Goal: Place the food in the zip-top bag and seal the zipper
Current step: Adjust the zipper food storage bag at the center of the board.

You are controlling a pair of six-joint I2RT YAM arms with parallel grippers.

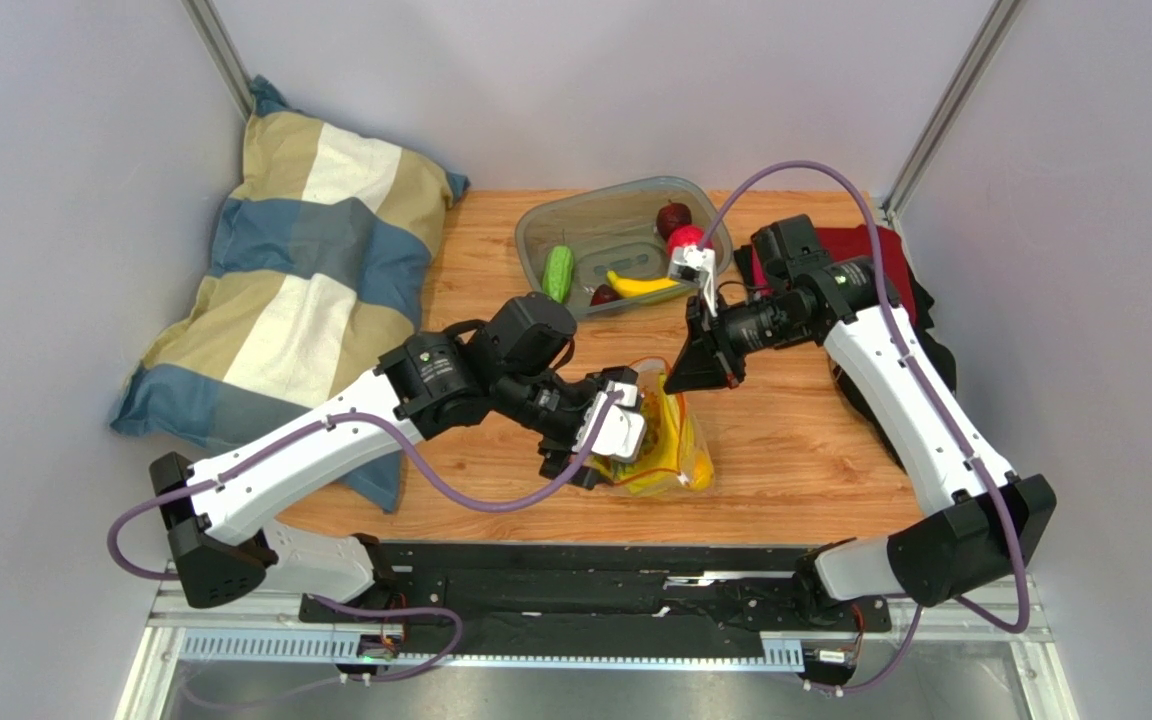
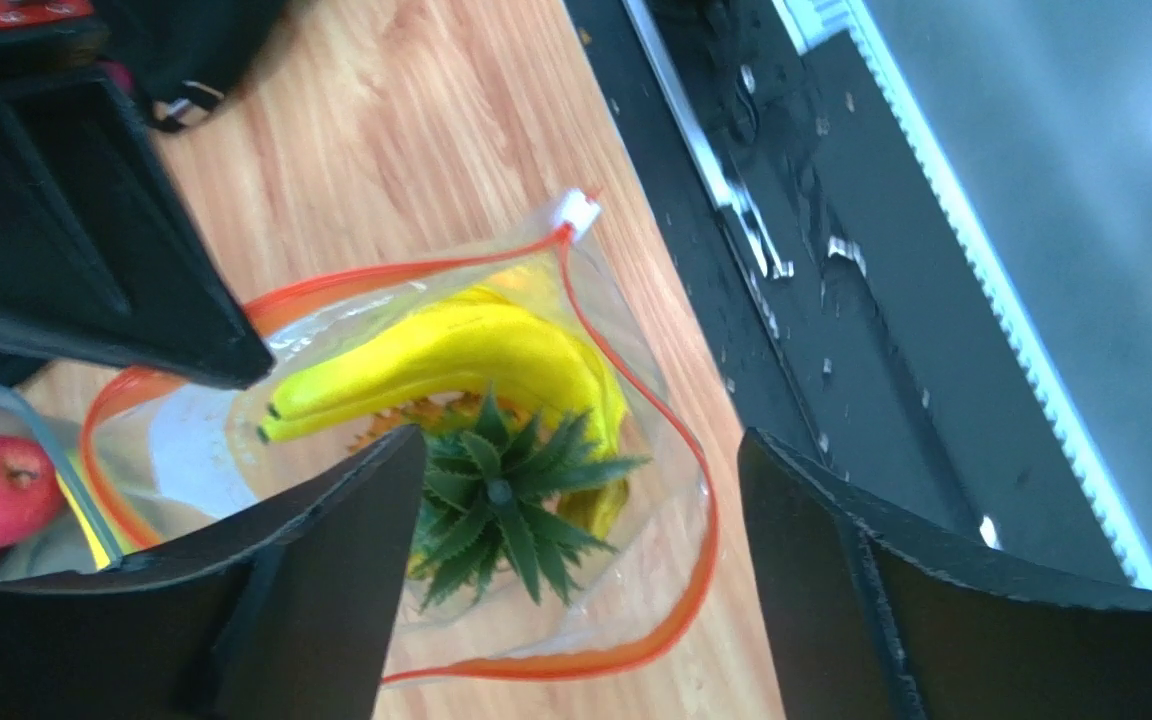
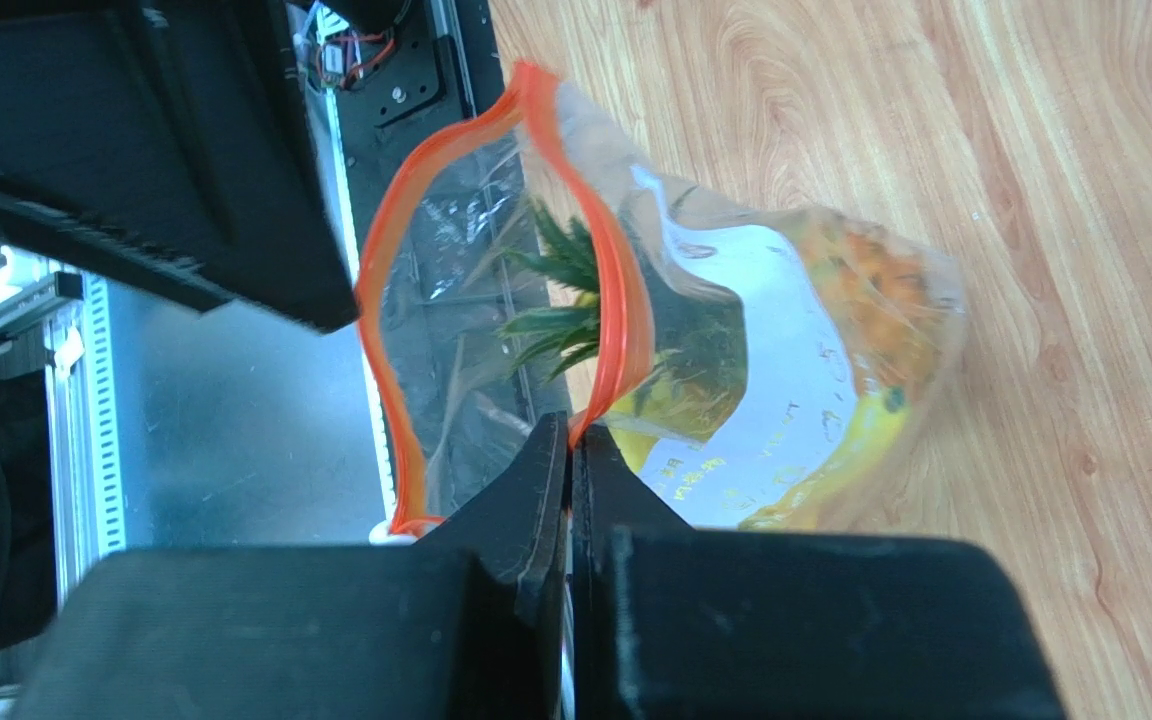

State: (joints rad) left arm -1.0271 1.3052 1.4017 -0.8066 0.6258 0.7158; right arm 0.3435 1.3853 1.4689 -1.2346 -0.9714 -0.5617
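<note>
1. L gripper (image 2: 579, 495): jaws wide, nothing held, just above the bag (image 2: 620, 323) mouth.
2. R gripper (image 3: 569, 444): clamped tight on the zipper (image 3: 369, 300) rim; bag mouth gapes.
3. Bag sits on the table (image 1: 793, 435) nr the front edge, btwn both arms; pineapple (image 2: 507, 503) + banana (image 2: 447, 360) inside.
4. Tray (image 1: 530, 225) at the back w/ cucumber (image 1: 558, 272), red fruit (image 1: 672, 219).

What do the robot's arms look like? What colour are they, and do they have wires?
There are two arms, and they match. The left arm and the right arm are made of smooth white tubes joined by chunky black joints. A purple cable loops along each one. The left gripper and the right gripper are black, each with two flat, wedge-shaped fingers.
</note>
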